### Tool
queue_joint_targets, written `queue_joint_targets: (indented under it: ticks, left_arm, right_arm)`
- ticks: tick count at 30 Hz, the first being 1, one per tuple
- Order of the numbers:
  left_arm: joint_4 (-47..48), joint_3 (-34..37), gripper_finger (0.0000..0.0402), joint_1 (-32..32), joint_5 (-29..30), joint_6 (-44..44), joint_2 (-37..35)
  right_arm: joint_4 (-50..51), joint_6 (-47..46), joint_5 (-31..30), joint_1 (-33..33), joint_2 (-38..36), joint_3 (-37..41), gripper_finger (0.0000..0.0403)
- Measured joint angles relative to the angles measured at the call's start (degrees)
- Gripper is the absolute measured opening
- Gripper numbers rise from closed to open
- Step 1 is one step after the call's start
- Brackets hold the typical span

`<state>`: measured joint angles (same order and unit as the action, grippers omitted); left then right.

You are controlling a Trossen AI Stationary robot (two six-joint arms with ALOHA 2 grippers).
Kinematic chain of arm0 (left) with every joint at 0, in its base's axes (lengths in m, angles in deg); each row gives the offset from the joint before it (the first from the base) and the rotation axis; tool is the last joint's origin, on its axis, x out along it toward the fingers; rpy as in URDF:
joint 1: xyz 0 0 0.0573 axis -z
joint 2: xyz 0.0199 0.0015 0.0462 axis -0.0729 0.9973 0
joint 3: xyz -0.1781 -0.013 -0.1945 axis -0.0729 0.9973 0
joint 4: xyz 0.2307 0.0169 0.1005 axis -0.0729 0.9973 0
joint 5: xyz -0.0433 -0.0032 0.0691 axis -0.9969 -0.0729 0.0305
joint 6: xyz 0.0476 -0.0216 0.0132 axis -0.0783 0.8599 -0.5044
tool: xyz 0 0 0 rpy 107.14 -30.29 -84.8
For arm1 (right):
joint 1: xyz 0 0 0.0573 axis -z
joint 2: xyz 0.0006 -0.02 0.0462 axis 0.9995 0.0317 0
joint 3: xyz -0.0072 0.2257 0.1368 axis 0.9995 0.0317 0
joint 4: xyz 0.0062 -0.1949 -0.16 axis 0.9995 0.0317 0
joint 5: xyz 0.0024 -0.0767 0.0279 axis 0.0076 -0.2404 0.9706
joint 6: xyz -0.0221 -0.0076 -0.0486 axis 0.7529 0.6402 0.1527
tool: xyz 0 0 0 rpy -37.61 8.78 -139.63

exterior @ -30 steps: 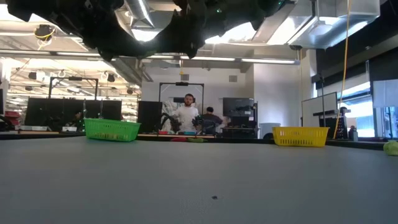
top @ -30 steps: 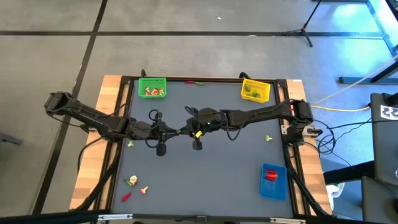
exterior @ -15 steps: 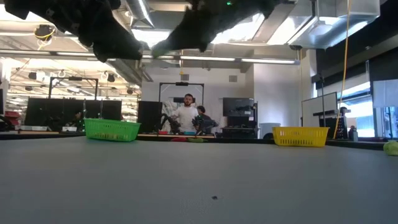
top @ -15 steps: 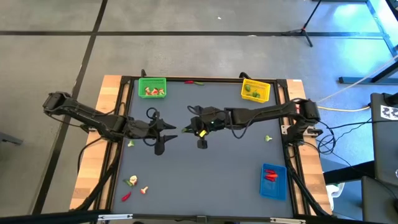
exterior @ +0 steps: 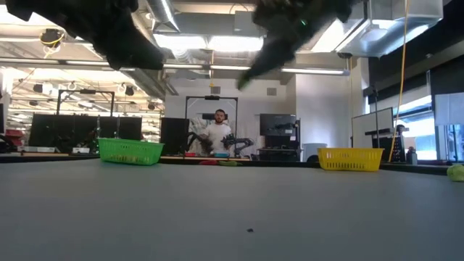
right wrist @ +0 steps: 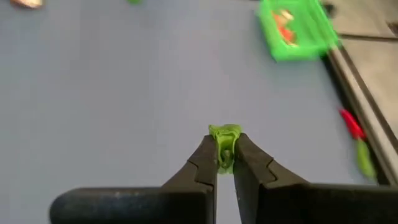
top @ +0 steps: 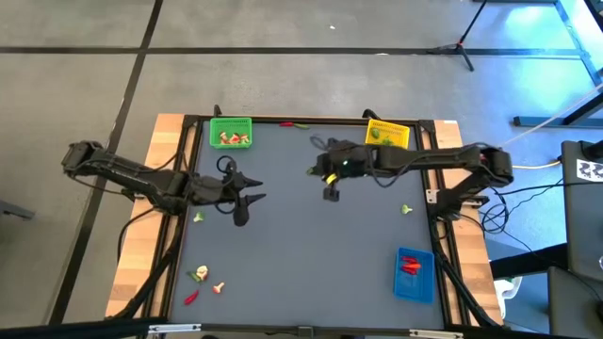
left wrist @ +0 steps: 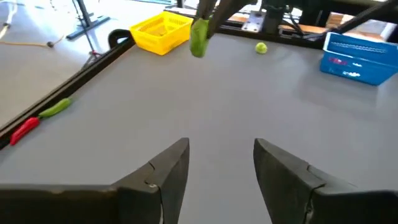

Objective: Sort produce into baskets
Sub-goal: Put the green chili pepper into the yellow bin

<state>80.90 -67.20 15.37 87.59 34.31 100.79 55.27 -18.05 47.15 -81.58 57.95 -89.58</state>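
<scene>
Above grey table, right hand (right wrist: 225,163) pinches green piece (right wrist: 224,144); left hand (left wrist: 221,158) parted.

Right gripper (top: 315,170), dark two-finger, clamping small green toy vegetable piece (right wrist: 224,147): carried from table centre toward yellow plastic mesh basket (top: 387,136), still well short of it, raised. Left gripper (top: 258,198), dark two-finger, fingers apart: roughly in place left of centre. Grippers now well apart.

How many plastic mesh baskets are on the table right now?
3. Bright green mesh basket at the far edge on the left arm's side, yellow mesh basket at the far right, blue mesh basket near right corner.
</scene>
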Motion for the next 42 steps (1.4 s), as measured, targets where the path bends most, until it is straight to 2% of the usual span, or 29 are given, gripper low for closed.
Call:
queue_joint_targets:
  ticks: [6, 12, 17, 22, 32, 36, 38, 42]
  left_arm:
    - [0.0, 0.02, 0.0171, -2.96, 0.02, 0.84, 0.02]
    - [0.0, 0.02, 0.0171, -5.16, 0.02, 1.04, 0.04]
    - [0.01, 0.02, 0.0171, -6.9, 0.01, 1.29, 0.04]
    - [0.02, 0.02, 0.0171, -7.65, 0.0, 1.64, 0.04]
    - [0.02, 0.02, 0.0171, -7.34, -0.35, 1.92, 0.04]
    - [0.02, 0.02, 0.0171, -7.04, -0.45, 1.53, 0.04]
    - [0.02, 0.02, 0.0171, -7.07, -0.44, 1.51, 0.04]
    - [0.04, 0.04, 0.0171, -7.04, -0.59, 2.06, 0.04]
  right_arm:
    - [0.96, 0.5, -0.03, 9.3, -7.07, 8.79, 0.0025]
    - [2.69, 0.58, -0.22, 22.72, -13.51, 15.02, 0.0025]
    - [3.94, -1.81, -0.95, 33.69, -13.86, 17.29, 0.0025]
    - [3.93, -2.34, -0.49, 41.0, -13.58, 20.43, 0.0026]
    - [3.4, -5.05, -0.56, 46.09, -13.58, 26.92, 0.0026]
    - [3.42, -8.75, -3.47, 46.09, -13.58, 27.38, 0.0032]
    - [3.43, -9.75, -3.65, 46.09, -13.58, 27.38, 0.0048]
    - [3.43, -9.76, -3.83, 46.04, -13.58, 27.38, 0.0108]
